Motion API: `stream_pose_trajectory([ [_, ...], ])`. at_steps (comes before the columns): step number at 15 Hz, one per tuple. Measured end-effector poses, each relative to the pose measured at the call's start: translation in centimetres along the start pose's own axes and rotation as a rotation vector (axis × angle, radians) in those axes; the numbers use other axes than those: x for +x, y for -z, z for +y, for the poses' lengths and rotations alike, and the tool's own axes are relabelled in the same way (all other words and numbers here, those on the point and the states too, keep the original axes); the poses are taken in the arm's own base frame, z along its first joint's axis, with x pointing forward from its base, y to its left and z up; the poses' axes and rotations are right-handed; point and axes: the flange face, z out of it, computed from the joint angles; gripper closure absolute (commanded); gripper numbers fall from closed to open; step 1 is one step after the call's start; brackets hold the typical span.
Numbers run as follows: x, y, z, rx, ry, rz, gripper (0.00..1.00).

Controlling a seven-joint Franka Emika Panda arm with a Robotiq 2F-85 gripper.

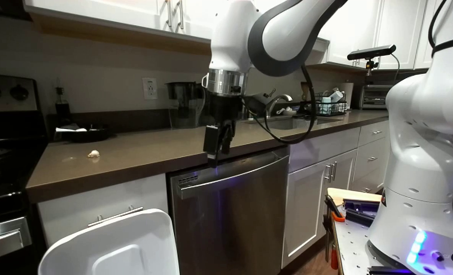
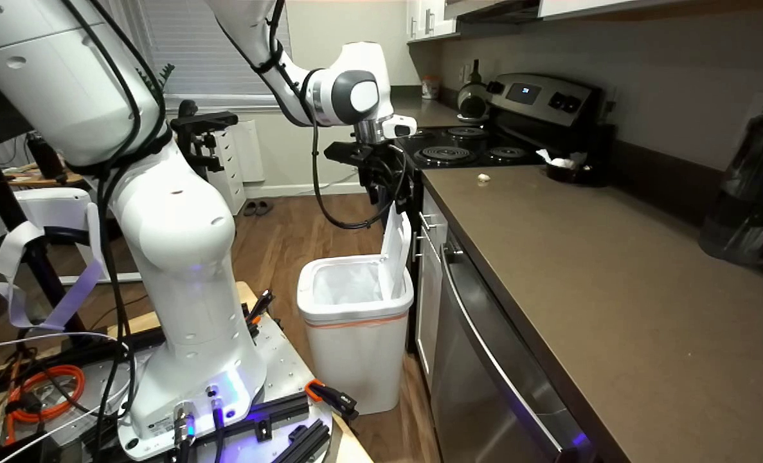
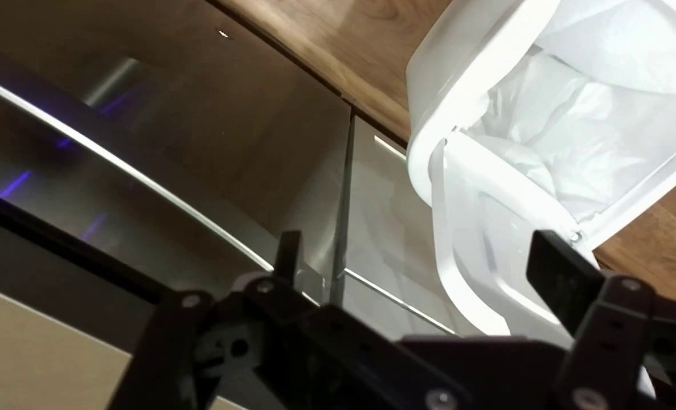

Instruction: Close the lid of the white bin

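The white bin stands on the floor beside the lower cabinets, lined with a white bag. Its lid stands raised, nearly upright, on the cabinet side. The lid also shows in an exterior view, where the bin's body is out of view. In the wrist view the bin is at the upper right and the lid reaches down behind the right finger. My gripper is open and empty, fingers wide apart. In an exterior view the gripper hangs before the dishwasher, higher than the lid and to its right.
The steel dishwasher with its bar handle and the counter edge are close to the gripper. A drawer handle sits behind the lid. The stove is beyond the bin. A black cable loop hangs from the arm.
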Motion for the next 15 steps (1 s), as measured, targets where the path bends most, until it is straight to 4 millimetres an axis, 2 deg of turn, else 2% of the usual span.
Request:
stream_pose_trajectory([
  [3,1.5,-1.7,-1.8,0.022,-0.023,0.019,0.0],
  [7,4.6,-4.5,-3.1,0.053,-0.031,0.033,0.01],
  [9,6.3,-6.3,-3.5,0.068,-0.036,0.025,0.05],
  [11,7.9,-7.9,-3.8,0.08,-0.044,0.018,0.27],
  [12,8.7,-8.7,-4.0,0.086,-0.05,0.016,0.31],
  [15,11.0,-10.1,-4.4,0.104,-0.071,0.016,0.51],
])
